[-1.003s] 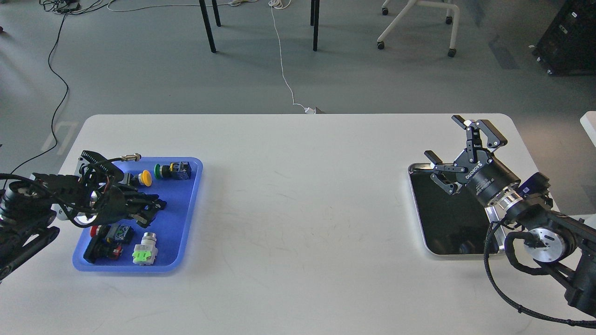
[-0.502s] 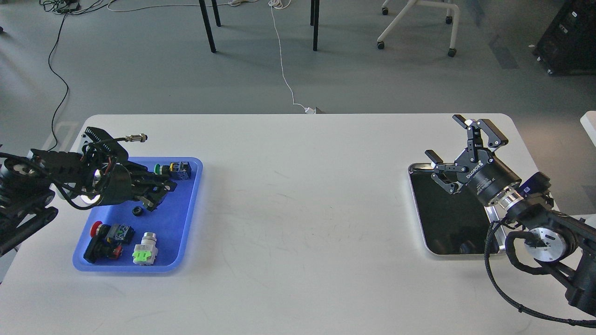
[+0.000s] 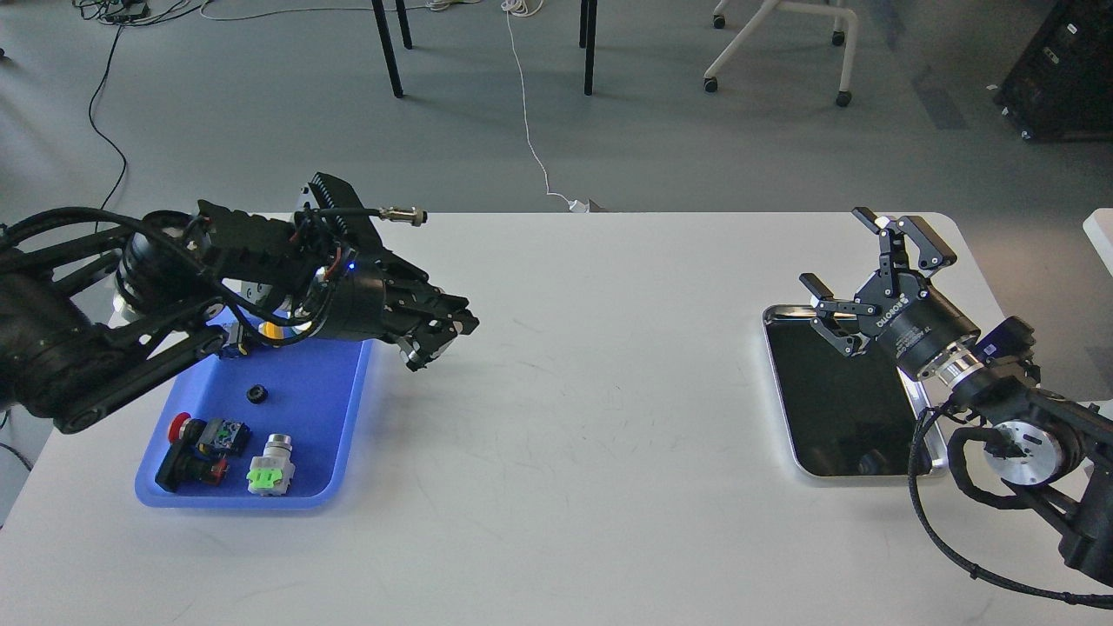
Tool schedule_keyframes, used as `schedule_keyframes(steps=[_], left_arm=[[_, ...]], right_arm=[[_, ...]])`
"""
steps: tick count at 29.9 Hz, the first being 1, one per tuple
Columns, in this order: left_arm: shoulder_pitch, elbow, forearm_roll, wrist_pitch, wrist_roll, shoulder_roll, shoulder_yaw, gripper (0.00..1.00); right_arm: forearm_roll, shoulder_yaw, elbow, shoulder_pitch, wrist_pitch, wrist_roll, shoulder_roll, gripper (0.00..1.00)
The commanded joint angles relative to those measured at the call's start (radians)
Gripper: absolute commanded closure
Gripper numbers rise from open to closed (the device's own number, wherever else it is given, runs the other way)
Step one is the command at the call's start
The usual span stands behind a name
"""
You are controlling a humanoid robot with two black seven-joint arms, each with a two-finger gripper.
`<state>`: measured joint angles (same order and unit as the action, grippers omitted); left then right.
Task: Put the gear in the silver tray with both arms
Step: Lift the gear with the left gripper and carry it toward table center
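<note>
Transfer step, I'd say: left gripper [image 3: 432,337] past the blue tray [image 3: 343,404], can't tell its jaw state or load; right gripper [image 3: 856,271] spread wide over the silver tray [image 3: 787,402], handover next.

left gripper [image 3: 435,335] fingers close together, right gripper [image 3: 856,261] spread wide

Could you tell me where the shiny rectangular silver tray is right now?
In the head view, the shiny rectangular silver tray lies on the white table's right side, partly beneath the open right gripper.
</note>
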<state>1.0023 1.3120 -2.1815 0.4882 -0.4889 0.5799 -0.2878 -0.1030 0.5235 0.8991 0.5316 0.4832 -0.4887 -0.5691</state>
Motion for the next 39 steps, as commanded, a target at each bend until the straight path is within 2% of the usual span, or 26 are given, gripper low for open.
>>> schedule_keyframes(steps=[1,7,12,21,25,39], left_arm=[[0.029,-0.066,0.000,0.001,0.000,-0.095,0.045,0.85],[0.032,-0.194,0.000,0.001,0.000,-0.238,0.061,0.85],[0.055,-0.283,0.000,0.001,0.000,-0.350,0.137,0.84],[0.058,-0.459,0.000,0.001,0.000,-0.526,0.171,0.84],[0.056,-0.504,0.000,0.001,0.000,-0.555,0.210,0.84],[0.053,-0.521,0.000,0.001,0.000,-0.580,0.210,0.82]], right_arm=[[0.003,0.007,-0.002,-0.005,0.005,0.000,-0.014,0.01],[0.072,0.021,-0.014,-0.031,0.005,0.000,-0.018,0.01],[0.072,0.021,-0.014,-0.039,0.005,0.000,-0.026,0.01],[0.072,0.021,-0.014,-0.041,0.005,0.000,-0.041,0.01],[0.072,0.023,-0.014,-0.045,0.005,0.000,-0.041,0.01],[0.072,0.021,-0.014,-0.047,0.005,0.000,-0.041,0.01]])
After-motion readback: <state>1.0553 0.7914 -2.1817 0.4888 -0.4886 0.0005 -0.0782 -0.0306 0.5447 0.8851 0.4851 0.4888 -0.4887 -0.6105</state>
